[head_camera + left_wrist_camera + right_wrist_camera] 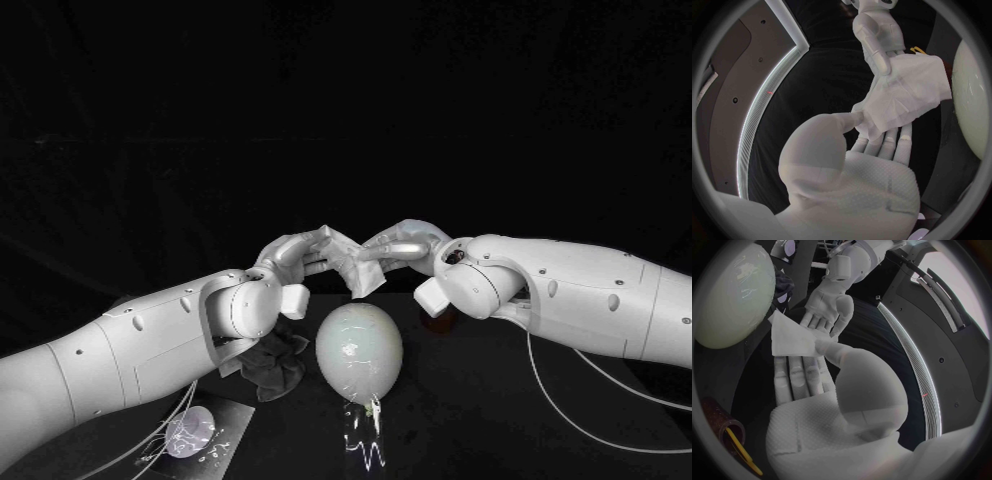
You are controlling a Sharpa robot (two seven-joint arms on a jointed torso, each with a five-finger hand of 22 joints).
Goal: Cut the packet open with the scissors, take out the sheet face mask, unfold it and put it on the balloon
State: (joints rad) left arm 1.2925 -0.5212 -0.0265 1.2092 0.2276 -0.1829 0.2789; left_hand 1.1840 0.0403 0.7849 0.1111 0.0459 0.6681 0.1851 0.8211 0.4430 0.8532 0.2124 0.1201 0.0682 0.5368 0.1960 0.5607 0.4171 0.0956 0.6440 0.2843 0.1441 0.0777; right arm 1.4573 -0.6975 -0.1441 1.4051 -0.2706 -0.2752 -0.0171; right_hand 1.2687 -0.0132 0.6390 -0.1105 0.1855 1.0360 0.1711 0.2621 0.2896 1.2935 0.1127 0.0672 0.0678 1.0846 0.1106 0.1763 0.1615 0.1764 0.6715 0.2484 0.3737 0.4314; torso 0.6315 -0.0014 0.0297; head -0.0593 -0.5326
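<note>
Creased sheet mask [911, 92] — smooth oval balloon [359, 350]

Black table [476, 400] down there, and dead centre lies the pale balloon [359, 350], on its side, egg-shaped, its narrow tip towards the robot. Bright streaks [369, 445] glint on the tabletop just off that tip. Just beside the balloon, on the robot's left, a dark crumpled cloth [274, 368] sits in a heap. Nearer the robot on that same side, the shiny packet [199, 432] lies flat. On the other side of the balloon, a dark reddish cup [438, 312] stands.
</note>
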